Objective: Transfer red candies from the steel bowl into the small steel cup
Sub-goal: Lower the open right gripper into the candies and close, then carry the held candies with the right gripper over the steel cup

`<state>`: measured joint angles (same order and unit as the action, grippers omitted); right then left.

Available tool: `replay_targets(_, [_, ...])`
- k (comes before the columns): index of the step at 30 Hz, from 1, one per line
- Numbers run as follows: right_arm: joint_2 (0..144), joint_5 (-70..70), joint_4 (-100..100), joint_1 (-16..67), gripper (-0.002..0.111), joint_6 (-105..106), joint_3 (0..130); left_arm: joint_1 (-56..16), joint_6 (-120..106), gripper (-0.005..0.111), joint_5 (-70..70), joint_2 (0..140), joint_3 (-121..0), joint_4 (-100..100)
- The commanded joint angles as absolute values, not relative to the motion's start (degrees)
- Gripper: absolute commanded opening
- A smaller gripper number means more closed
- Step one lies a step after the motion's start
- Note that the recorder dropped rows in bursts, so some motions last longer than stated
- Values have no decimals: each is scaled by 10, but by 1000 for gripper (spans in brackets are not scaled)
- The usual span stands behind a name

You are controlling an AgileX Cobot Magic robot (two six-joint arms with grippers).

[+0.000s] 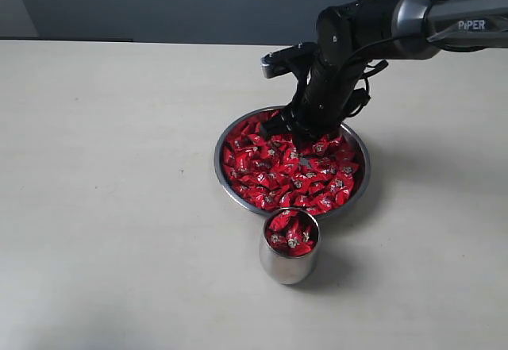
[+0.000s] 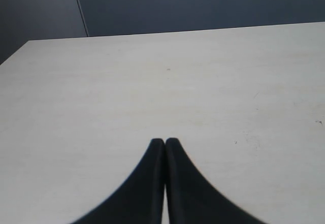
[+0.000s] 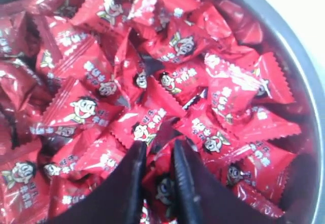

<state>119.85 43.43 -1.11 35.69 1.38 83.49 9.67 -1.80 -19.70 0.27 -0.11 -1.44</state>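
The steel bowl (image 1: 223, 171) sits mid-table, full of red candies (image 1: 270, 177). In front of it stands the small steel cup (image 1: 287, 266) with several red candies (image 1: 292, 234) heaped inside. My right gripper (image 1: 299, 140) reaches down into the far side of the bowl. In the right wrist view the right gripper (image 3: 158, 150) is shut on one red candy (image 3: 161, 186), pinched between its dark fingers among the other red candies (image 3: 152, 82); the steel bowl rim (image 3: 304, 82) curves beside them. My left gripper (image 2: 164, 141) is shut with nothing in it, over bare table.
The pale table (image 1: 111, 167) stretches wide to the left of the bowl and in front of the cup. A dark wall runs along the table's far edge. The right arm (image 1: 413, 17) comes in from the upper right.
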Motion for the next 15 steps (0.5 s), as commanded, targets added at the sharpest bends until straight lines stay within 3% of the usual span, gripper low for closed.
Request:
replay_targets(1, [1173,432,-6,355,-1,15,838,98,-17,0,-191,0,0,-16])
replay_targets(15, [1068,444,-6,355,-1,-36,798,98,-17,0,-191,0,0,-16])
